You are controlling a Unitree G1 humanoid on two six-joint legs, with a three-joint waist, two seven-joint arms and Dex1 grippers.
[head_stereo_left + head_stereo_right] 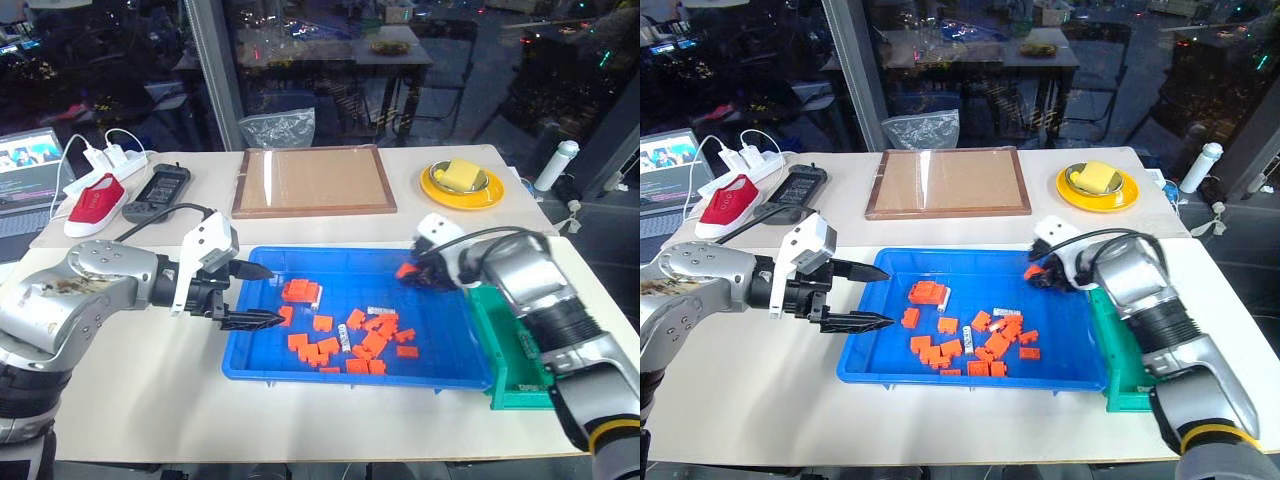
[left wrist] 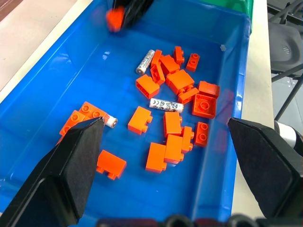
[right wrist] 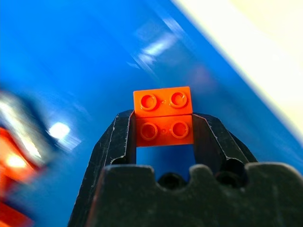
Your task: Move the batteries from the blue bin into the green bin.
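Right wrist view: your right pincer (image 3: 164,130) grips an orange studded plastic block (image 3: 163,117); your left pincer (image 1: 262,295) hangs open, out of frame.

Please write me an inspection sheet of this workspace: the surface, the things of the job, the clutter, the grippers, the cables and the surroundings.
Surface: white table, a second one behind it.
Job's things: blue bin holds batteries mixed with orange blocks; green bin at its right side.
Clutter: framed board, red shoe, yellow plate, white bottle, black device, laptop.
Grippers: left gripper open, over the bin's left edge; right gripper shut on an orange block, not a battery.
Cables: white chargers with cords; black cable.
Surroundings: dark glass wall, chairs beyond.
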